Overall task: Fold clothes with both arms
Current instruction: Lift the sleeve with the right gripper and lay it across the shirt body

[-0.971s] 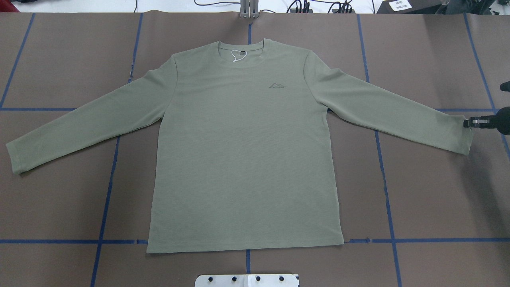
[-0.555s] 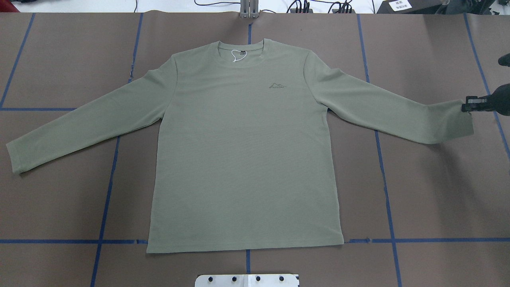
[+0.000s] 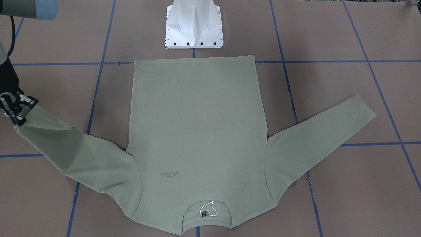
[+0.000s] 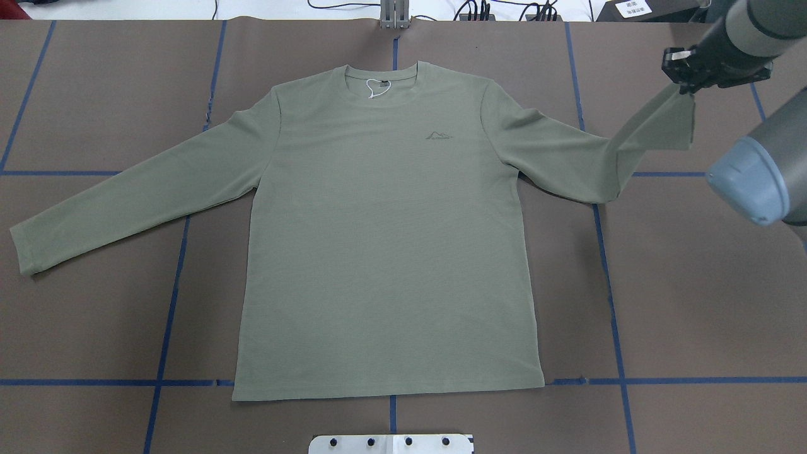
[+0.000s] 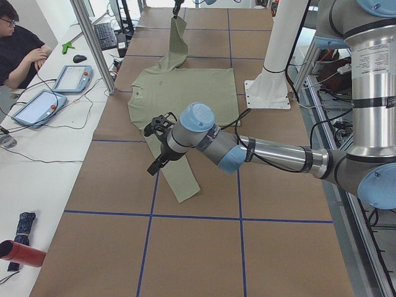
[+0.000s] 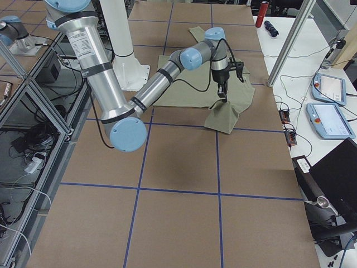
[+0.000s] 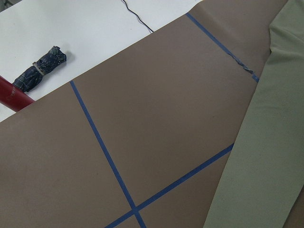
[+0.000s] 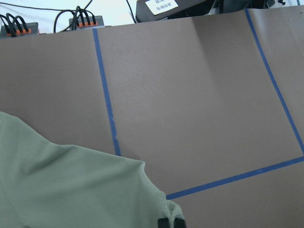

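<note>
The sage-green long-sleeved shirt (image 4: 384,252) lies flat and face up on the brown table, collar (image 4: 381,79) at the far edge. My right gripper (image 4: 681,79) is shut on the cuff of the right sleeve (image 4: 649,126), which hangs lifted off the table from the gripper (image 3: 16,110) down to about mid-sleeve. In the right wrist view the black fingertips (image 8: 164,222) pinch the green fabric (image 8: 71,190). The left sleeve (image 4: 126,202) lies flat. My left gripper (image 5: 158,145) hovers over that sleeve, seen only in the exterior left view, so I cannot tell its state.
Blue tape lines (image 4: 608,284) grid the table. The white pedestal base (image 3: 194,29) stands behind the shirt's hem. A red bottle and a rolled dark umbrella (image 7: 42,66) lie off the left end. A person (image 5: 18,49) sits at the side desk with tablets (image 5: 73,77).
My right gripper has carried the sleeve cuff upward, toward the far edge and inward; the sleeve has risen off the table and the right arm's elbow has come into view.
</note>
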You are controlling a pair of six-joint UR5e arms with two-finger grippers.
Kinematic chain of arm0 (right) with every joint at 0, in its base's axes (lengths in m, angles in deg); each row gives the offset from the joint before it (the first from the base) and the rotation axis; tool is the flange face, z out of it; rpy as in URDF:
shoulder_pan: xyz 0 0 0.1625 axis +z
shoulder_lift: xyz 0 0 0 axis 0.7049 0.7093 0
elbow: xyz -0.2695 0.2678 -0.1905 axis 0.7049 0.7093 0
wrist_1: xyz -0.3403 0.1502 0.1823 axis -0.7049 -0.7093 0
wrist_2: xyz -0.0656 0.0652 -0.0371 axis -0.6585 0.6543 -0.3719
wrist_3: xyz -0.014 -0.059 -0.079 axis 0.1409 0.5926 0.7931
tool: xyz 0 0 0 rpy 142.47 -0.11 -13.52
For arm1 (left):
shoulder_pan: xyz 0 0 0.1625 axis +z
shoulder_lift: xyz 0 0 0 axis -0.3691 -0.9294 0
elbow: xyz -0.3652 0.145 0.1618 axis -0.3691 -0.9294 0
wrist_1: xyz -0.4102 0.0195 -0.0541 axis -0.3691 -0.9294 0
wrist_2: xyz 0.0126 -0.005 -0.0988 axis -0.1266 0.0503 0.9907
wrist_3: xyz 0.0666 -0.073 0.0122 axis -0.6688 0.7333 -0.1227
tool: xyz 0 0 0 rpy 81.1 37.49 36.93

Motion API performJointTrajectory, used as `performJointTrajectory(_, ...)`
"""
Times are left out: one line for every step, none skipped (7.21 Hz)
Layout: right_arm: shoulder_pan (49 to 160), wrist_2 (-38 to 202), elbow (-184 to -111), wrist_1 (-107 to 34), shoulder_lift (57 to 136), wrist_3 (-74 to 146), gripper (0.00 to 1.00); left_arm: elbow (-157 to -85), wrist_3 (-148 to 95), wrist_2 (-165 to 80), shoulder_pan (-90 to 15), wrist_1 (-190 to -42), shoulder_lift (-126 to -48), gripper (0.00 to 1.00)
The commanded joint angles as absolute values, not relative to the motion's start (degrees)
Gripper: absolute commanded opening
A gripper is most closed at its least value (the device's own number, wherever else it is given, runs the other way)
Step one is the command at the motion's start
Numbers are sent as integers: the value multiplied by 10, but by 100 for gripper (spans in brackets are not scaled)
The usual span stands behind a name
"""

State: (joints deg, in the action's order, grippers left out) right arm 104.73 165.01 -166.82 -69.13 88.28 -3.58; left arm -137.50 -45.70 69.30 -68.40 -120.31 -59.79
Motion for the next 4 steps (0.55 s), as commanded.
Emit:
performJointTrajectory(1010, 1618, -1586, -746, 722, -123, 0, -1373, -456, 693, -683, -1203, -598, 100)
performJointTrajectory(992, 1589, -1506, -746, 642, -167, 0, -1373, -456, 693, -683, -1203, -598, 100)
performJointTrajectory(953, 1543, -1416, -744, 562, -223, 0, -1373, -456, 693, -683, -1203, -598, 100)
performJointTrajectory(920, 1509, -1325, -736, 489, -262, 0, -1368, -456, 693, -683, -1203, -598, 100)
